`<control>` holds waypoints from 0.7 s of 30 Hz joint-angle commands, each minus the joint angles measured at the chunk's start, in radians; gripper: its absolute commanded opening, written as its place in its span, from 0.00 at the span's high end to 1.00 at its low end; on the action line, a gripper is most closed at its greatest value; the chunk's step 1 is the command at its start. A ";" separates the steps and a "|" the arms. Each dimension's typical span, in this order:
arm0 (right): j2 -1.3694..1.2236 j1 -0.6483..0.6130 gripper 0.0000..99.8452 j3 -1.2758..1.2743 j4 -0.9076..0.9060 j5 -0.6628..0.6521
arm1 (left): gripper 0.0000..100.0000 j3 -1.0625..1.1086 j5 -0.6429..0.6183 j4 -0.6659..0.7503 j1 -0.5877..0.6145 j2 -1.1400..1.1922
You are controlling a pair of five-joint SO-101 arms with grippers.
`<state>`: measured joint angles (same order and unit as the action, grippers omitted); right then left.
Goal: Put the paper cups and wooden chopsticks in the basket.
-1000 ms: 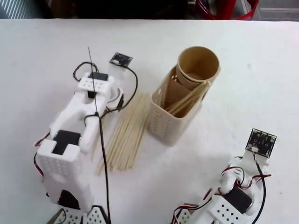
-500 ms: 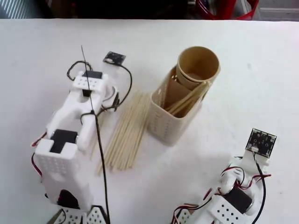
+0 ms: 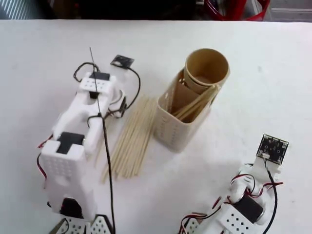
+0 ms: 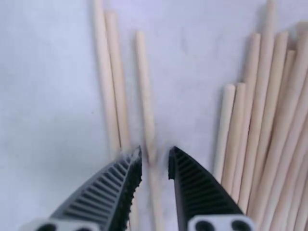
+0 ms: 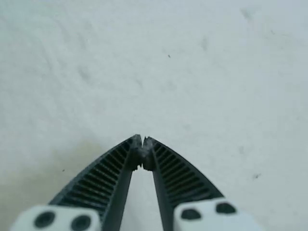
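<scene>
The left end effector point(image 4: 154, 158) hangs low over the desk point(image 3: 44, 48) with its jaws a little apart. A single chopstick point(image 4: 143, 86) runs between the tips, and they do not look closed on it yet. Just beside it lies the loose bundle of chopsticks point(image 3: 130, 138), flat on the desk next to the basket point(image 3: 178, 129). The right end effector point(image 5: 143, 145) has its jaws together on nothing, over bare desk and well apart from the basket.

By my judgement the task is partly done. The paper cups point(image 3: 207, 68) stand nested in the basket and a handful of chopsticks point(image 3: 195, 105) leans in beside them, but most of the sticks lie outside.

The desk is plain white. Along its far edge the room is dark, with a red object point(image 3: 234, 9).
</scene>
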<state>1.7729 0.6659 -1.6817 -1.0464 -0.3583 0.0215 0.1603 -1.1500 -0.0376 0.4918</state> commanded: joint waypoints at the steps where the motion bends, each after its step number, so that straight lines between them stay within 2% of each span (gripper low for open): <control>1: -0.005 0.008 0.98 -0.011 -0.002 -0.008 | 0.89 -0.103 -0.011 -0.068 -0.001 0.047; 4: -0.005 0.008 0.98 -0.011 -0.002 -0.008 | 0.98 -0.132 -0.006 -0.083 -0.001 0.062; 9: -0.005 0.008 0.98 -0.011 -0.002 -0.008 | 0.98 -0.181 -0.008 -0.124 -0.004 0.008; 16: -0.005 0.008 0.98 -0.011 -0.002 -0.008 | 0.98 -0.414 -0.012 -0.315 -0.013 -0.300; 21: -0.005 0.004 0.98 -0.011 -0.002 -0.006 | 0.98 -0.654 -0.046 -0.414 -0.114 -0.510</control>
<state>1.7729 0.6659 -1.6817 -1.0464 -0.3583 -0.4281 0.1603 -1.5044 -0.0575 0.1849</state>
